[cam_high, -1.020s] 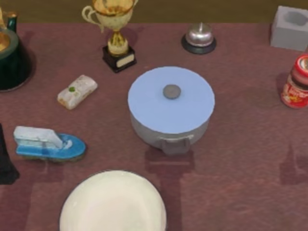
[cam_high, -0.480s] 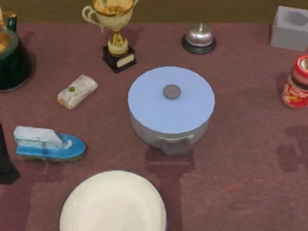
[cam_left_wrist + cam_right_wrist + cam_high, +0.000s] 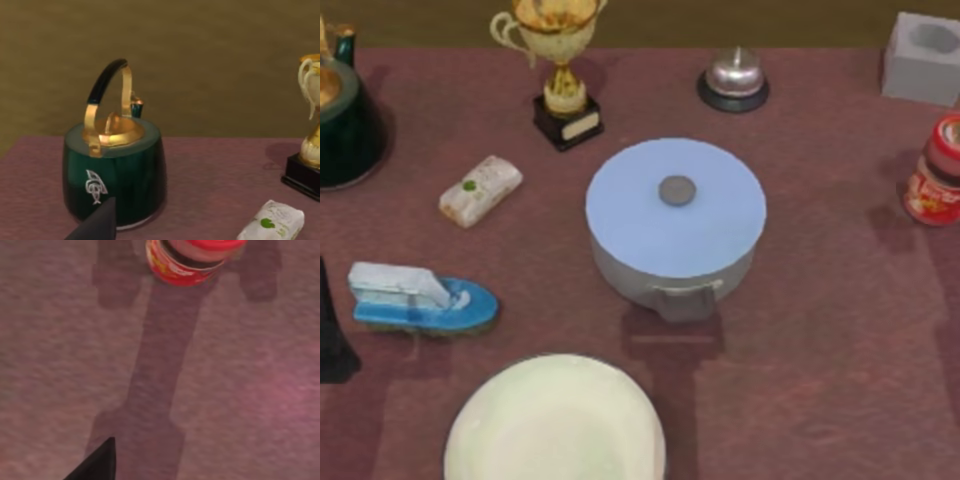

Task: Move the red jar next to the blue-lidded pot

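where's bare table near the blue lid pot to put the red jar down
Widest bare patch: right of the blue-lidded pot, across to the red jar at the table's right edge. Crowded elsewhere: white plate in front-left, trophy and bell behind, wrapped bar left.

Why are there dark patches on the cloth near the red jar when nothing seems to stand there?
Top view: soft shadows lie on the table beside the red jar, cast from above the frame. Right wrist view: a long dark shadow runs up to the red jar.
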`<state>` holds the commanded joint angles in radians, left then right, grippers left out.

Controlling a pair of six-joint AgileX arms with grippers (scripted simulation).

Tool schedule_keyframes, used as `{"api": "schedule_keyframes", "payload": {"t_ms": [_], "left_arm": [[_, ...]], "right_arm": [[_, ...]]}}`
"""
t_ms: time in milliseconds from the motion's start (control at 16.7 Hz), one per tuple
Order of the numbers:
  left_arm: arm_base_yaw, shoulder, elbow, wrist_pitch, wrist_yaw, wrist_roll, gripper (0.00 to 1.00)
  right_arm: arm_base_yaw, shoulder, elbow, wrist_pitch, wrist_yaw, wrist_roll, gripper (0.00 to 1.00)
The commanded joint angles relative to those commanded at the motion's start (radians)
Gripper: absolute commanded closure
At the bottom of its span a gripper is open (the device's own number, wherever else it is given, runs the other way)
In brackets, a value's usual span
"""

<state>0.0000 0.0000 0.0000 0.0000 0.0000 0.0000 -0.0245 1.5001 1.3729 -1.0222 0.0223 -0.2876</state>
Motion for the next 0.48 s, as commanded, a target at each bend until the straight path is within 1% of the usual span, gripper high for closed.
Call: {"api": "schedule_keyframes", "payload": {"t_ms": [240, 480], "left_arm": [[0.000, 0.000, 0.000, 0.000, 0.000, 0.000, 0.00], [0.000, 0.000, 0.000, 0.000, 0.000, 0.000, 0.00]], "right_arm": [[0.002, 0.364, 0.403, -0.195, -0.002, -0.082, 0.00], [0.009, 0.684, 0.748, -0.354, -0.008, -0.156, 0.00]]}}
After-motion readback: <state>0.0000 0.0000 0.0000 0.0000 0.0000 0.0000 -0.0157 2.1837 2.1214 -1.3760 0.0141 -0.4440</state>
